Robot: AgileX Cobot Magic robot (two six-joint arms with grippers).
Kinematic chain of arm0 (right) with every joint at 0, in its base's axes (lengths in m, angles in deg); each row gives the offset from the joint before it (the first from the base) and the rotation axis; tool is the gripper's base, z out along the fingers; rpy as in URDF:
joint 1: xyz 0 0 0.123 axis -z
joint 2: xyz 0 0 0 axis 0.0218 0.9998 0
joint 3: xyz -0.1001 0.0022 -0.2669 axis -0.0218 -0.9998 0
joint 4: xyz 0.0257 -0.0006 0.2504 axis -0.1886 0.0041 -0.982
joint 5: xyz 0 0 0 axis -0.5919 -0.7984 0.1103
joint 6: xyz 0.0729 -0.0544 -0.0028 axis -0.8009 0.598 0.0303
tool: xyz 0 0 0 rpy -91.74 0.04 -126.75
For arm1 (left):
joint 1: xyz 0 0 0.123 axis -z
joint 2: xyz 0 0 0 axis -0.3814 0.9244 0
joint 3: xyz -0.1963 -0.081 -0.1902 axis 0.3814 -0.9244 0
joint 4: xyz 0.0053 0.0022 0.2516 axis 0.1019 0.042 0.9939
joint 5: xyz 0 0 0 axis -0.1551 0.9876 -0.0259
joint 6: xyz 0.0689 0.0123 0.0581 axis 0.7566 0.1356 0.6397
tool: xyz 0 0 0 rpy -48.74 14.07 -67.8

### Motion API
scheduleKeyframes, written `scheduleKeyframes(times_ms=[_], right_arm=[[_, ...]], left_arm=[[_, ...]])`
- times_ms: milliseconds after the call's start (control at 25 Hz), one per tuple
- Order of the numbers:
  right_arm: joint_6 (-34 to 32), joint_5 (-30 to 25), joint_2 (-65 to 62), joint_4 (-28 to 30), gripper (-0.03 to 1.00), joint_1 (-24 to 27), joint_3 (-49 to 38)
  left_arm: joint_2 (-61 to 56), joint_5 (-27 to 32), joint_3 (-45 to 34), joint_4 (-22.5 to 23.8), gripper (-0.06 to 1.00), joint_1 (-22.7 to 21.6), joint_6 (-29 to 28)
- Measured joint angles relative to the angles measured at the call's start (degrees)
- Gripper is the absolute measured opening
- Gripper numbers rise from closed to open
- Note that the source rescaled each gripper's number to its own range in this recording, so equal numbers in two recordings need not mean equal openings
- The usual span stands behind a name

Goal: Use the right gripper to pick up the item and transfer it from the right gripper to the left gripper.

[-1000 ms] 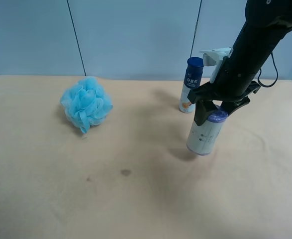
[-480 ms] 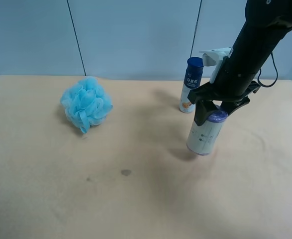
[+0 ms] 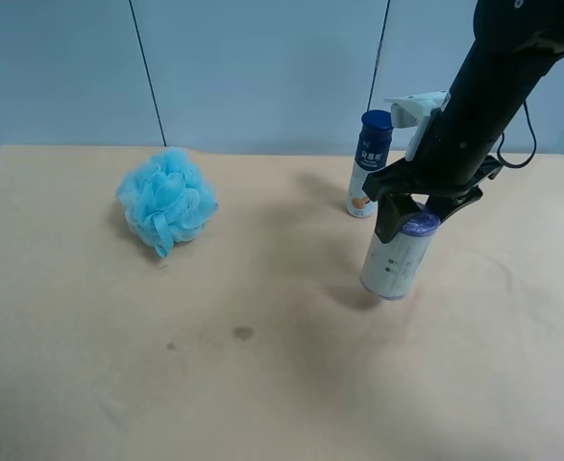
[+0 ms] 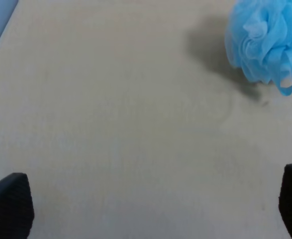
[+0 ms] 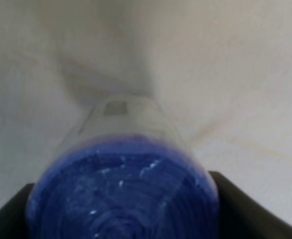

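Exterior high view: stained beige tabletop [image 3: 89, 375] before pale-blue wall [image 3: 262, 77].

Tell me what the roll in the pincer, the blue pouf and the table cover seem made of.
The roll: white body, maybe paper or plastic, under glossy clear film; the film shows past its purple end.
The pouf: soft nylon-like mesh, matte; ruffled gathered folds.
The table cover: probably beige cloth, matte; faint creases and stains.

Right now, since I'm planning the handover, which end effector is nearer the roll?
Right. The right end effector is shut on the roll at its top end. The left end effector hangs open over the table near the pouf, outside the high view.
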State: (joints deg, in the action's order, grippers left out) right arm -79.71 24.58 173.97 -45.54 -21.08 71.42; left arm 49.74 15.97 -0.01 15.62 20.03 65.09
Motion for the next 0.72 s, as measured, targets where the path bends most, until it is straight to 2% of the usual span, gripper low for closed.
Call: scheduleKeyframes(times_ms=[400, 520, 720], right_arm=[[2.1, -0.1, 0.0, -0.9, 0.01, 0.0, 0.0], [5.8, -0.7, 0.0, -5.5, 0.01, 0.0, 0.0], [14.4, -1.1, 0.0, -17.9, 0.01, 0.0, 0.0]], left_arm=[[6.5, 0.0, 0.1, 0.5, 1.0, 0.0, -0.1], [7.6, 0.0, 0.1, 0.5, 1.0, 0.0, -0.1], [7.7, 0.0, 0.1, 0.6, 1.0, 0.0, -0.1]])
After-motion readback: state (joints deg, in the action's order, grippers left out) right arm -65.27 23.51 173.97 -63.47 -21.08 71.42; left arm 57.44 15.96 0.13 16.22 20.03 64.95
